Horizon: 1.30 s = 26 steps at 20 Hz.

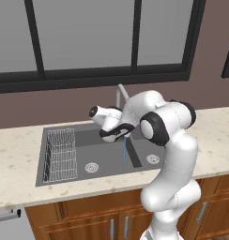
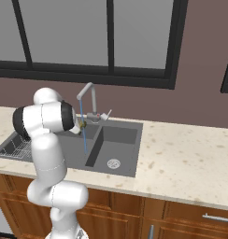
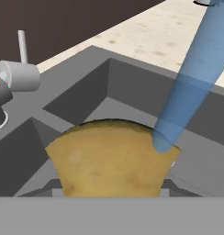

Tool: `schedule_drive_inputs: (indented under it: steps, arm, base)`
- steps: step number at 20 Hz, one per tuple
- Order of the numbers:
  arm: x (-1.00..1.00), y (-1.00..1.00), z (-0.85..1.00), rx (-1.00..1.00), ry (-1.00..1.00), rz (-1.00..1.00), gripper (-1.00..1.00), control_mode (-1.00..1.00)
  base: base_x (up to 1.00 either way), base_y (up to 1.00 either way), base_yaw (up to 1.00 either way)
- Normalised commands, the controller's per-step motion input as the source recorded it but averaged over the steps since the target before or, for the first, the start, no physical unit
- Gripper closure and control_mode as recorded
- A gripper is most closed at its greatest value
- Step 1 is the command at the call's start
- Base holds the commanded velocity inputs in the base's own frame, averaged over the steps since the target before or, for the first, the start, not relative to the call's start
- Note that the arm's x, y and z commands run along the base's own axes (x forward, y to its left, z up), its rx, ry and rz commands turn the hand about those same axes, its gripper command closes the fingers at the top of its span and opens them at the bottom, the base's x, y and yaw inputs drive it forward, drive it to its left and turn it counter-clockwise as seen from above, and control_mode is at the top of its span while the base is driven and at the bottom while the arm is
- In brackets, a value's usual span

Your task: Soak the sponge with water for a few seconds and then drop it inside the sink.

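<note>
While the claw grips the sponge under the water, soaking is underway; next, I judge, release it into the sink.

text: none readable | labels/brands: none | numbers/signs: none | surfaces checked: sink, faucet, counter, cabinet doors, window | all bear no lettering
</note>
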Motion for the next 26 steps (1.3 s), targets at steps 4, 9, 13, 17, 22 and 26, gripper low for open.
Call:
schedule_drive_inputs:
  steps: [4, 9, 13, 17, 22, 26]
  arm:
    - [0.01, -0.01, 0.00, 0.00, 0.00, 0.00, 1.00, -1.00]
    - [0.00, -0.21, 0.00, 0.00, 0.00, -0.02, 1.00, -1.00]
    - [0.00, -0.10, 0.00, 0.00, 0.00, 0.00, 1.00, -1.00]
    - [0.00, 0.00, 0.00, 0.00, 0.00, 0.00, 1.00, -1.00]
    - [-0.34, 0.00, 0.00, 0.00, 0.00, 0.00, 1.00, -1.00]
    - [-0.39, 0.00, 0.00, 0.00, 0.00, 0.00, 1.00, -1.00]
  base:
    - [0.00, 0.00, 0.00]
    - [0.00, 0.00, 0.00]
    - [0.00, 0.00, 0.00]
    - [0.00, 0.00, 0.00]
    - [0.00, 0.00, 0.00]
    - [0.00, 0.00, 0.00]
